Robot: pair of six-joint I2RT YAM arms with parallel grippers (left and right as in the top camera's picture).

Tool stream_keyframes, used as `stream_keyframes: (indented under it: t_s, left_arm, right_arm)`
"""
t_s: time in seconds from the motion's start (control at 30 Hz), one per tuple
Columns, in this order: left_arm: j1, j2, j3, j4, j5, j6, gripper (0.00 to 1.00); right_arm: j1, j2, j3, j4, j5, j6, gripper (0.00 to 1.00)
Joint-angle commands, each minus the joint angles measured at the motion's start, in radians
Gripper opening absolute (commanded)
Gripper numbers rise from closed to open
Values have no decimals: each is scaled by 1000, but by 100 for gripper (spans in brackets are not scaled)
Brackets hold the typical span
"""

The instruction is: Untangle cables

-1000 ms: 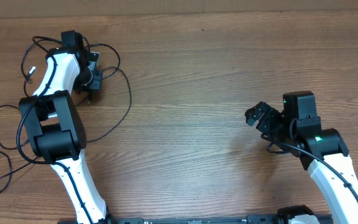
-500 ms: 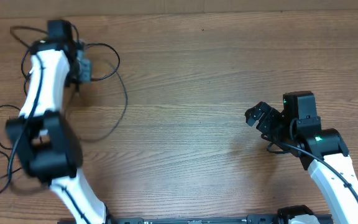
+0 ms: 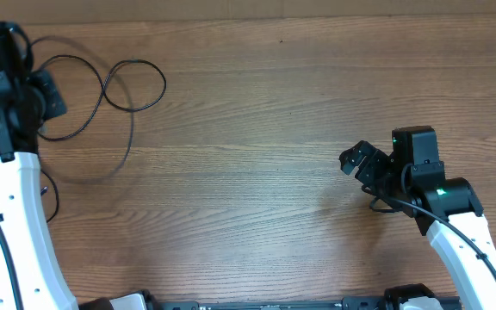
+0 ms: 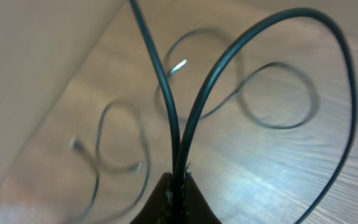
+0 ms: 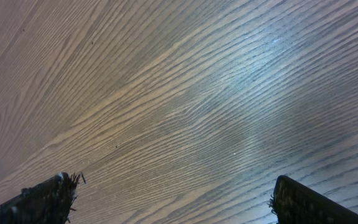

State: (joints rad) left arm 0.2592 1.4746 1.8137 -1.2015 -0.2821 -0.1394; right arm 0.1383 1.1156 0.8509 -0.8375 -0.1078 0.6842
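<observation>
The left gripper (image 4: 179,194) is clamped on two strands of the thin black flexible cables (image 3: 133,84), pinched side by side between its tips at the far left; the rest lies in loose loops on the brown wood-grain table (image 3: 274,112), a silver-tipped plug (image 4: 178,65) among them; the right gripper (image 3: 356,160) stands wide apart and empty, well away at the right. To lift well, I judge a slow, steady rise best, so crossings slide free rather than tighten; the right gripper should pin a loop, since two pinched strands may drag everything along together.
</observation>
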Motion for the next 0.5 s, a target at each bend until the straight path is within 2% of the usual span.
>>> stream_keyframes:
  t_s: [0.0, 0.2, 0.47]
  left_arm:
    - [47, 24, 5, -45, -87, -228, 4]
    - [68, 37, 5, -10, -179, -261, 4]
    - [54, 42, 5, 9, -170, -287, 4]
  right_arm:
    - [3, -3, 20, 5, -6, -5, 100]
    - [3, -3, 20, 5, -6, -5, 100]
    - [3, -3, 20, 5, -6, -5, 100]
